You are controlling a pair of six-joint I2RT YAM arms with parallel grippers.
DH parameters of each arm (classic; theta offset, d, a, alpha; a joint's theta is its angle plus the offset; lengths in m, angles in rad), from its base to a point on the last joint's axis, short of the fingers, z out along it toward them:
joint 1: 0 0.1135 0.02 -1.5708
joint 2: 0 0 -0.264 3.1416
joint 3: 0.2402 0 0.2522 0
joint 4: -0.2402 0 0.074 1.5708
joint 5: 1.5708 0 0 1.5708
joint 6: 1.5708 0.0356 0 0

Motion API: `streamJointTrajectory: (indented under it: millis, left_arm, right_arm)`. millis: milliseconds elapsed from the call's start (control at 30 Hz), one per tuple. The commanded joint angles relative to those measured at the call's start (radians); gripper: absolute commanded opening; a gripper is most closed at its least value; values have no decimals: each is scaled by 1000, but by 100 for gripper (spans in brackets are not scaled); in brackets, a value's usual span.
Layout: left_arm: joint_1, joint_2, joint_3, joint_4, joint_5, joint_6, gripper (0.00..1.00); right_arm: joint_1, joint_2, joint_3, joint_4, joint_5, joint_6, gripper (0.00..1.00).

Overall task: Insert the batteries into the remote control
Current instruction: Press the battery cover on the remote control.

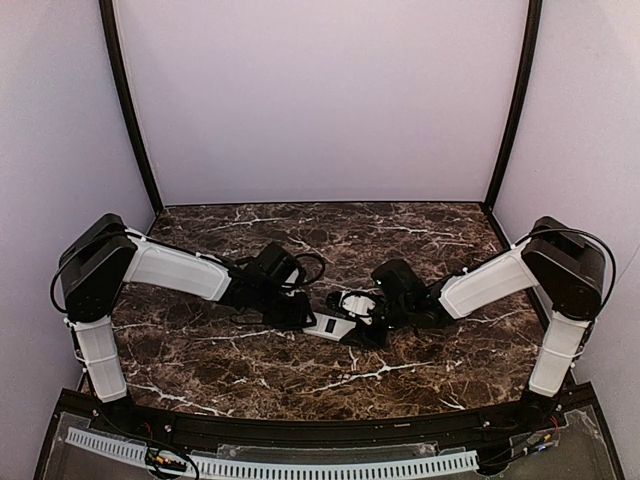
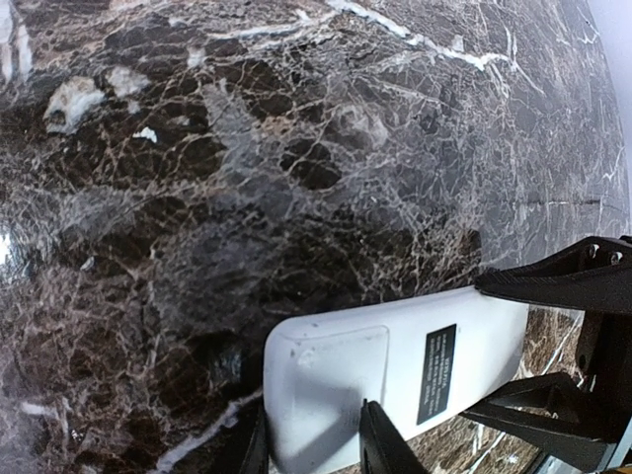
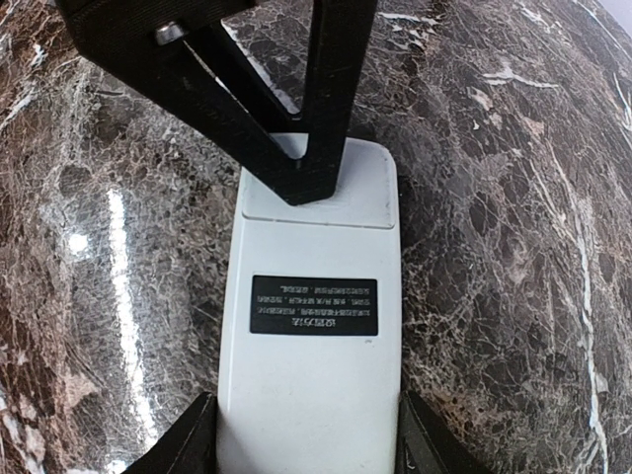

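Lying with its plain white back up, the remote control (image 1: 333, 325) sits near the middle of the dark marble tabletop (image 1: 250, 385), between the two arms, its length running roughly left to right. A dark label (image 3: 313, 304) with pale print sits midway along the back. Beyond it, toward the left end, is a faintly outlined cover panel (image 3: 362, 190).

The right claw (image 3: 306, 446) is closed on the remote's right end, one finger against each long edge and the white body filling the gap between them.

The left claw (image 2: 314, 449) comes in at the remote's left end with its fingers only a little apart. One finger (image 2: 380, 444) rests on the white back at the cover panel, and the other sits just off the edge of that end. I cannot tell whether this claw is gripping the remote or only touching it.

The two claws face each other along the remote, close together but not touching.
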Motion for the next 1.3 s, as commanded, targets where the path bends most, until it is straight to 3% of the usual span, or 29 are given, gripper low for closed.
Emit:
streamJointTrajectory:
  millis: [0,200,367,667,1133,1267]
  left_arm:
    - [-200,187,-27,269,325,-63,31]
    - [-184,175,-84,312,301,-102,31]
    - [-171,140,-62,184,238,-30,32]
    - [-93,67,-152,202,181,-41,38]
    - [8,21,-183,210,194,4,46]
    - [39,0,-191,178,144,9,50]
  right_arm:
    - [19,101,46,132,-31,-12,0]
    - [16,94,39,111,-29,-27,0]
    - [6,84,30,105,-23,-23,0]
    - [5,84,25,78,-33,-49,0]
    - [-1,81,29,5,-55,-55,0]
    - [-1,75,22,-3,-58,-52,0]
